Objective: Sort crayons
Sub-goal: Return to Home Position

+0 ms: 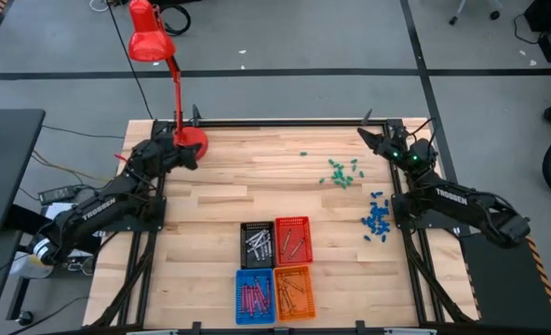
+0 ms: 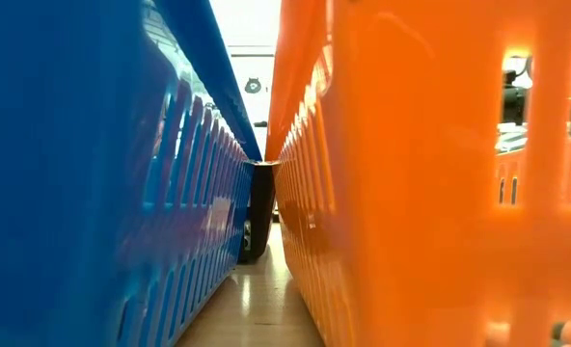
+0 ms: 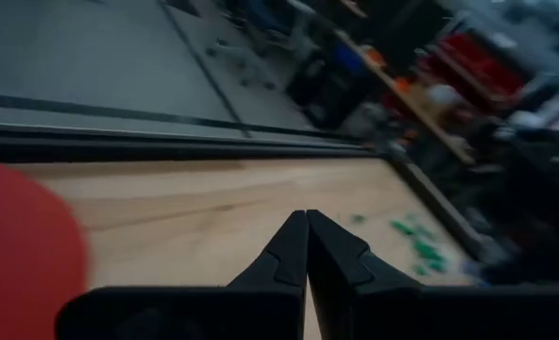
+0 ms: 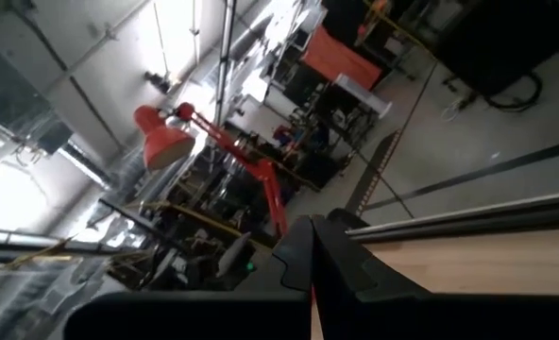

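Observation:
Crayons lie sorted in four small baskets near the table's front: pale ones in the black basket, some in the red basket, maroon ones in the blue basket, some in the orange basket. My left gripper is shut and empty at the far left, beside the red lamp base; its closed fingertips show in the left wrist view. My right gripper is shut and empty at the far right corner; it also shows in the right wrist view.
A red desk lamp stands with its base at the table's far left. Small green pieces and blue pieces lie scattered on the right half. The low view is filled by the blue basket wall and orange basket wall.

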### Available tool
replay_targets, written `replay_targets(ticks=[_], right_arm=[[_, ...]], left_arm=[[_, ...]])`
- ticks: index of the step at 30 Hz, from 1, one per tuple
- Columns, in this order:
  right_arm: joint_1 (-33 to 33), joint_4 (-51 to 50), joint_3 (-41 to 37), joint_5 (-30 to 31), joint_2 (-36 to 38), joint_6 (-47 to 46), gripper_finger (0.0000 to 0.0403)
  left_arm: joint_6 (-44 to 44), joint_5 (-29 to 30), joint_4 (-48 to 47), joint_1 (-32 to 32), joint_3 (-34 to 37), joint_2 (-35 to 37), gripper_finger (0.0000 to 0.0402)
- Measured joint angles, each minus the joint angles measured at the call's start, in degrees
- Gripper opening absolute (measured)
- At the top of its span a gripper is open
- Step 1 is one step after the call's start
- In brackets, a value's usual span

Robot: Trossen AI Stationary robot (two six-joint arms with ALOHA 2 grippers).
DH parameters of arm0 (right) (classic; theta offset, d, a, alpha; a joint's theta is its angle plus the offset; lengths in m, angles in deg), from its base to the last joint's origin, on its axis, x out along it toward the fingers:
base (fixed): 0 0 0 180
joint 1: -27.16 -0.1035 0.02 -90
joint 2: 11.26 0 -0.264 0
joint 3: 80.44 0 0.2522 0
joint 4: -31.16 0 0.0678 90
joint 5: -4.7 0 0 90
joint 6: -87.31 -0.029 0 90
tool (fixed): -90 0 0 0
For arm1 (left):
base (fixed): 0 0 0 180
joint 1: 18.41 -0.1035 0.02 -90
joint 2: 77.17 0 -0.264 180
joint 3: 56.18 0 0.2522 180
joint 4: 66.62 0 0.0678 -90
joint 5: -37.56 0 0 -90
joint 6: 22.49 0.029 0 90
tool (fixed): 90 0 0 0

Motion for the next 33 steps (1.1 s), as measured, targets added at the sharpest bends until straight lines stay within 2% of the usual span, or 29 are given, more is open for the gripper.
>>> replay_targets(ticks=[3, 6, 28, 31, 33], right_arm=[[-0.3, 0.1, 0.0, 2.5, 0.0, 0.0, 0.0008], [-0.2, 0.1, 0.0, 3.3, 0.0, 0.0, 0.0009], [-0.3, 0.0, 0.0, 3.3, 0.0, 1.9, 0.0012], [-1.6, -2.9, 0.0, 3.2, 3.8, 1.9, 0.0012], [-2.4, -5.7, 0.0, -0.2, 8.4, 7.4, 0.0012]], left_arm=[[1.1, 4.5, -1.0, 0.0, 0.0, 0.0, 0.0011], [1.1, 6.1, -1.1, -0.1, 0.0, 0.0, 0.0011], [2.5, 6.1, -0.9, -0.1, 0.0, 0.0, 0.0011], [2.5, 6.1, -0.9, -0.1, 0.0, 0.0, 0.0011], [2.6, 6.1, -0.9, -0.1, 0.0, 0.0, 0.0011]])
